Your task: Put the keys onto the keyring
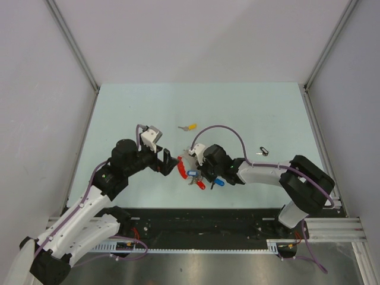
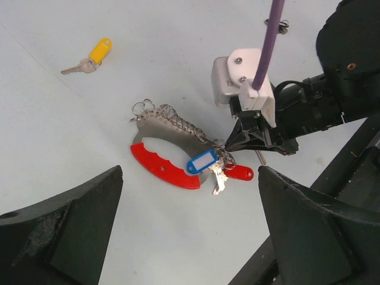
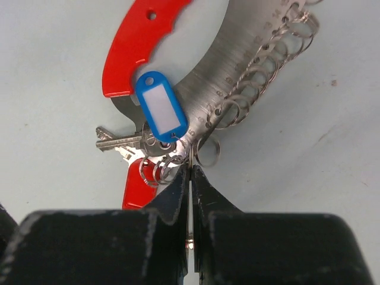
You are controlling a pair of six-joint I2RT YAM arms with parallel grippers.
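The keyring is a chain of silver rings (image 2: 178, 122) on a red-edged curved metal plate (image 2: 160, 167), also in the right wrist view (image 3: 261, 71). A blue-capped key bunch (image 3: 160, 107) and a red cap (image 3: 133, 184) lie at the plate's end, near small loose rings (image 3: 208, 151). My right gripper (image 3: 190, 169) is shut on a thin silver metal piece seen edge-on, right at that bunch; key or ring, I cannot tell. My left gripper (image 2: 190, 178) is open and empty, above the table just left of the plate (image 1: 180, 166). A yellow-capped key (image 1: 189, 126) lies apart, farther back.
A tiny black-capped key (image 1: 263, 150) lies on the table behind the right arm. Grey walls close in the table (image 1: 119, 113) on the left, right and back. A black rail (image 1: 208, 219) runs along the near edge.
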